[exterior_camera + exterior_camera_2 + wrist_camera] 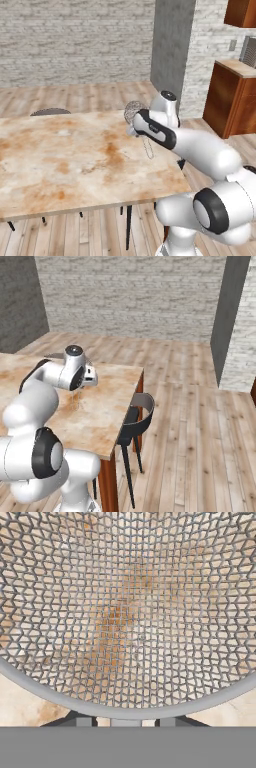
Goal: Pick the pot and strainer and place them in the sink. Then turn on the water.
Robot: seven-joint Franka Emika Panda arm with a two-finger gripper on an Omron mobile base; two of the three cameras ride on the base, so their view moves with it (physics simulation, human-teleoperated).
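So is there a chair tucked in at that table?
Yes, in the right base view a dark chair with thin legs stands at the edge of the wooden table.

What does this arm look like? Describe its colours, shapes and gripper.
The arm is glossy white, built of rounded tubular links with dark grey rings and caps at the joints and a black band along the forearm. The gripper has two small dark fingertips. No cables are visible.

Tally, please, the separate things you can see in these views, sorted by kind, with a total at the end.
Strainer: 1, silver wire mesh, at the end effector
Table: 1, mottled tan top
Chairs: 2, one dark chair at the table's side, one chair back past its far edge
Wooden cabinets: 2
Total: 6
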